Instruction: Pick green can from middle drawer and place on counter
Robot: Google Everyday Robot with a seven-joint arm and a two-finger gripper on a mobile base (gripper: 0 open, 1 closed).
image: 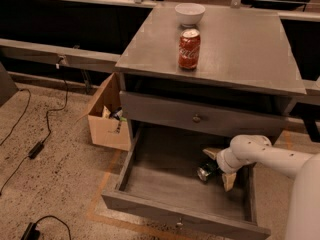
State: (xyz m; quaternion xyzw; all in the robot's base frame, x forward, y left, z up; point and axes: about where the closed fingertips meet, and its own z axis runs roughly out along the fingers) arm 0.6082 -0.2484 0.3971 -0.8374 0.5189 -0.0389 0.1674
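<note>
Gripper: the gripper (220, 167) sits low inside the open middle drawer (165, 186), toward its right rear, on a white arm reaching in from the right.
Claw: its two tan fingers (229, 181) are spread wide, one behind the can and one in front; contact cannot be told.
Green can: the green can (205, 172) lies on its side on the drawer floor, silver end toward the camera, at the claw's mouth.
Counter: the counter (245, 49) bears an upright red Coca-Cola can (189, 49), with a white bowl (189, 13) behind it.
Floor: a cardboard box (105, 126) stands left of the cabinet.
</note>
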